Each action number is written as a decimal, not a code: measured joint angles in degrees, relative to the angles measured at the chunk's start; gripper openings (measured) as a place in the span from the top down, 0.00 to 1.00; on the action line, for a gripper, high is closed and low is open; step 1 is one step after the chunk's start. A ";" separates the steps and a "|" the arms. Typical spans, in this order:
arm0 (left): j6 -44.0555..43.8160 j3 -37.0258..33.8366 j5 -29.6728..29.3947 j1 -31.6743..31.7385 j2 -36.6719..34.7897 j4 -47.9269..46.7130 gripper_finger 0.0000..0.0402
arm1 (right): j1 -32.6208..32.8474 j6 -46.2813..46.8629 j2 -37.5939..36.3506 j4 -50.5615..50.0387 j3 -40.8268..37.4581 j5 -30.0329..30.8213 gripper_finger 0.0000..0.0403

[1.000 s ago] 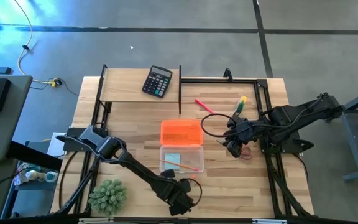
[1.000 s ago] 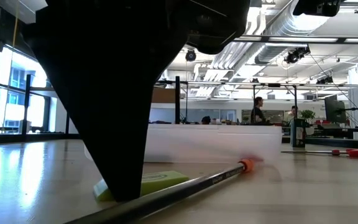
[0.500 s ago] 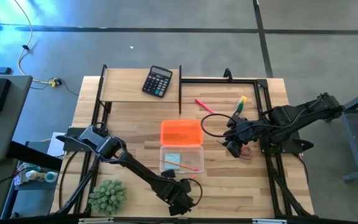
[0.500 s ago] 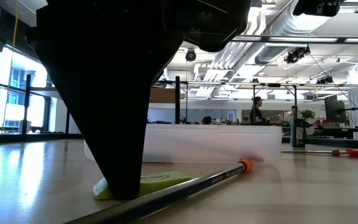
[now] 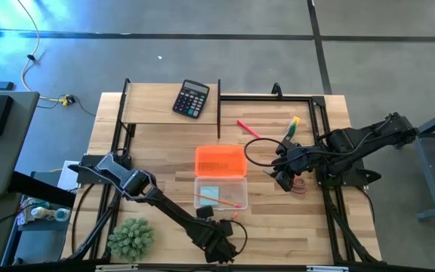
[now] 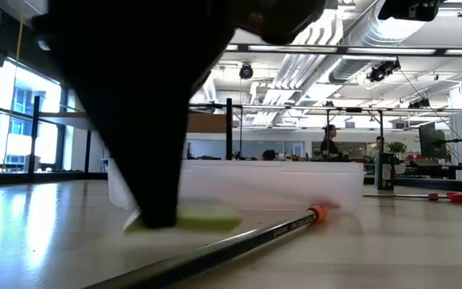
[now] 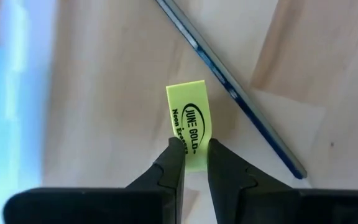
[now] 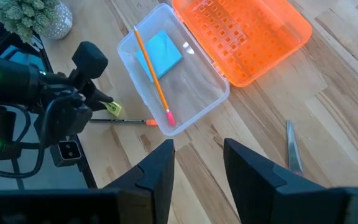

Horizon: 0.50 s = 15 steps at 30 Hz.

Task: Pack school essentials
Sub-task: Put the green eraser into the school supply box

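Eraser [image 7: 190, 126], neon green, centre of left wrist view, near end clamped in left gripper [image 7: 191, 144] jaws, long axis running straight out from them | dark pencil [image 7: 229, 87] diagonal just beside, upper right | clear case [image 5: 220, 192] above in high view | right gripper [image 8: 199, 152] apart, idle.

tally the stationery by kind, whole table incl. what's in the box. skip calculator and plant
pencils: 2 (orange pencil, dark pencil)
eraser: 1
note pad: 1
pink pen: 1
scissors: 1
crayon box: 1
total: 7
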 joint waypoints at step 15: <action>6.01 9.58 -4.88 1.58 -0.36 -12.10 0.89 | 0.02 0.07 0.00 0.48 -0.04 -0.02 0.68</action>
